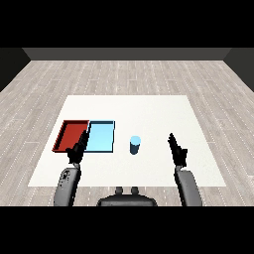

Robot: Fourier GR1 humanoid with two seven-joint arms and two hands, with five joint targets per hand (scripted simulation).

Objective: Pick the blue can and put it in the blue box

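A small blue can [135,145] stands upright on the white table, just right of the light blue tray [101,137]. My right hand [176,150] hovers to the right of the can, well apart from it, with straight fingers pointing forward and nothing held. My left hand [78,150] is raised at the left, its straight fingers lying over the seam between the two trays, also holding nothing.
A red tray [70,134] lies against the left side of the light blue tray. The white table [149,111] stretches wide behind and to the right of the can. Wooden floor surrounds the table.
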